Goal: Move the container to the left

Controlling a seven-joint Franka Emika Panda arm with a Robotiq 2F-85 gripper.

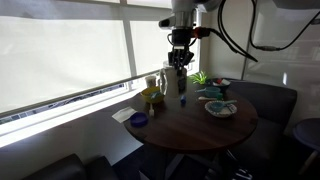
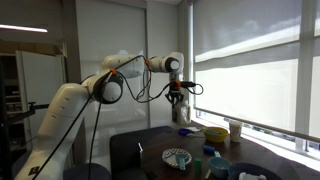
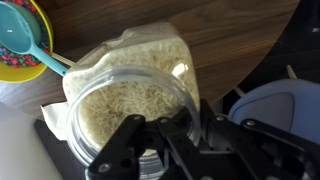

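While hanging straight down over the round wooden table, brackets one container with the end effector, dark fingers sitting at 6 o'clock of the jar's rim in the wrist view. Clamped on the jar. Appears in both exterior views as a single pale cylinder directly beneath the end effector, toward the window side of the table. Cannot tell whether standing on the wood or raised off it.

Seen from the wrist: white grains inside the clear container. One yellow bowl at 10 o'clock, speckled with colour inside, holding one teal spoon.

Seen in an exterior view, counted around the container: one pale cup just beside it at 9 o'clock. One small purple dish at 8 o'clock, near the table edge, with one white sheet beside that. One plate carrying teal items at 4 o'clock. One green plant at 2 o'clock.
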